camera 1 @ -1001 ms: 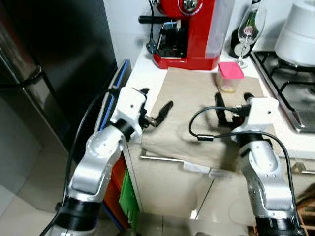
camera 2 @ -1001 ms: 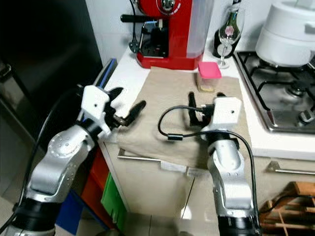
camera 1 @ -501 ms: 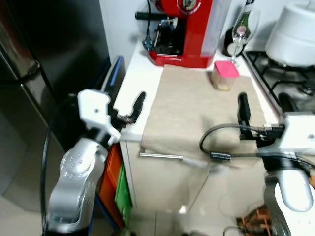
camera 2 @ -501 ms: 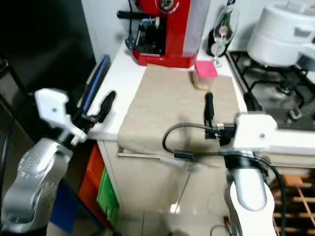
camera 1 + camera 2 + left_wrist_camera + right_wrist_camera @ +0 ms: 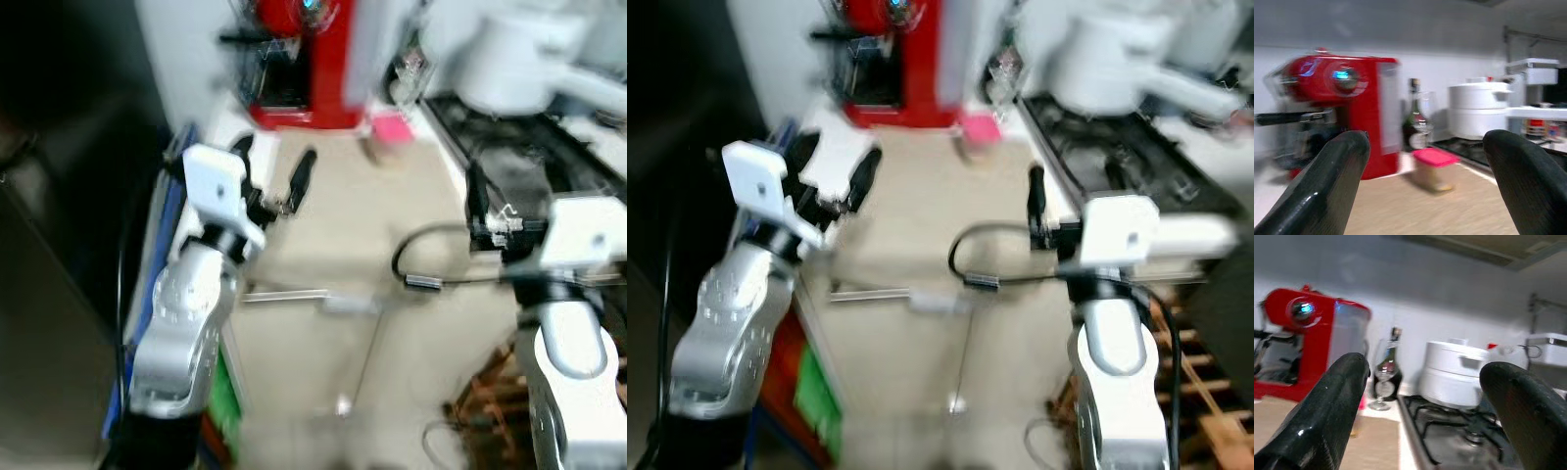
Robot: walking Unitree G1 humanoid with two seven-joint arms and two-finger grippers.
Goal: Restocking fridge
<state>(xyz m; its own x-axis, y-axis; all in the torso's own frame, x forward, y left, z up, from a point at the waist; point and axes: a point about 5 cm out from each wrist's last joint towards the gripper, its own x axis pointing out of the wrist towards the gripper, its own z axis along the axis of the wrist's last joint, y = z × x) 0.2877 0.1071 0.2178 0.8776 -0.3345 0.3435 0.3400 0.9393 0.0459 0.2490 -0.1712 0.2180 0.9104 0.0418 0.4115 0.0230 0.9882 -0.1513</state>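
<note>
Left wrist view: pink-lidded jar (image 5: pixel 1434 169) beside red coffee machine (image 5: pixel 1337 117) on counter.

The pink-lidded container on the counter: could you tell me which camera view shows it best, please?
The left wrist view: the container sits fairly sharp between the open left hand's fingers. Both eye views blur it to a pink smudge; the right wrist view hides most of it behind a finger.

My arms were silver with dimpled round joints and boxy white wrist blocks. A black cable (image 5: pixel 431 257) looped off the right one. Fingers (image 5: pixel 1327 186) were glossy black and rounded, though the head views were pretty blurred.
</note>
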